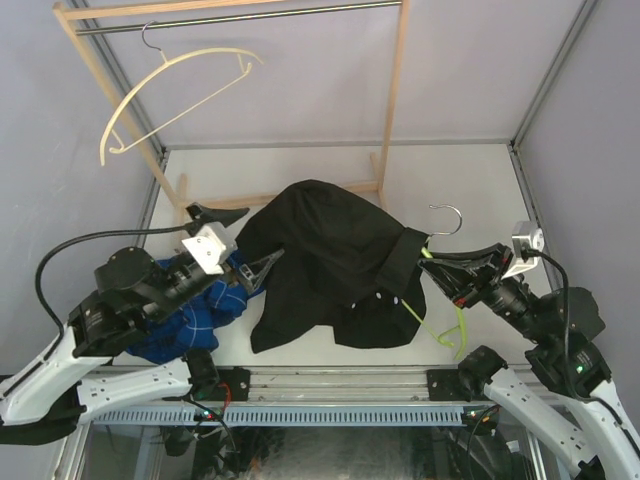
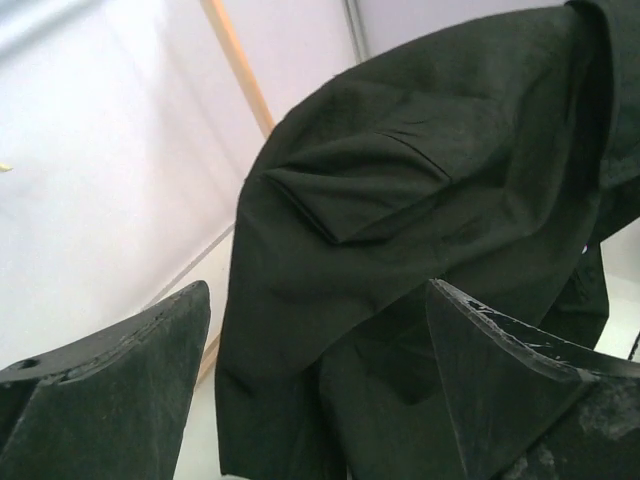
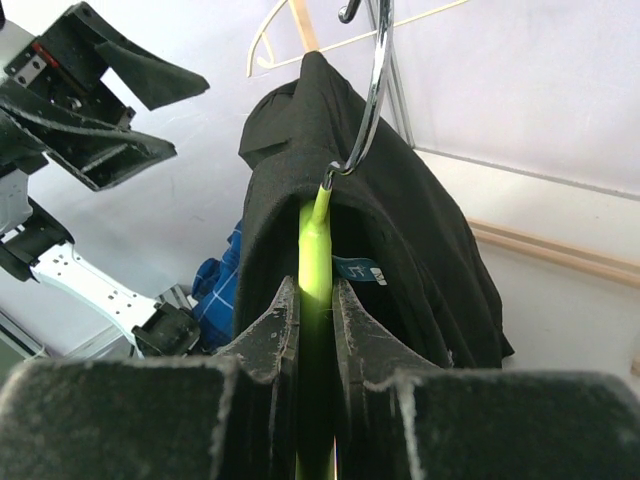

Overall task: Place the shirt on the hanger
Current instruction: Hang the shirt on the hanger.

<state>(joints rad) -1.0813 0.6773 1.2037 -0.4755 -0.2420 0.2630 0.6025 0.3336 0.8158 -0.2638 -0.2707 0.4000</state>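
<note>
Right gripper (image 3: 316,290) is clamped tight on the neck of the green hanger (image 3: 316,250), just under the shirt collar. The black shirt (image 1: 330,250) is draped over that hanger. In the right wrist view the collar wraps the hanger neck and the silver hook (image 3: 379,80) sticks up out of the shirt's top. A blue label shows inside the collar. From the top view, a bit of green wire pokes out past the shirt's right-hand lower edge, next to the button strip. Can't tell whether the shirt's hem touches the table (image 1: 450,170).

Left gripper (image 1: 262,232) sits at the shirt's left edge with its jaws spread wide and nothing clamped. In the left wrist view the shirt fills the gap beyond the fingers, and a folded sleeve or flap is visible. Can't tell if either finger touches cloth.

Blue plaid shirt (image 1: 195,315) is bunched on the table left of the black shirt, under the left arm. Wooden rack (image 1: 395,100) stands behind the shirt. A cream hanger (image 1: 180,85) hangs on the rack's rail, well apart from the shirt, up and to its left.
</note>
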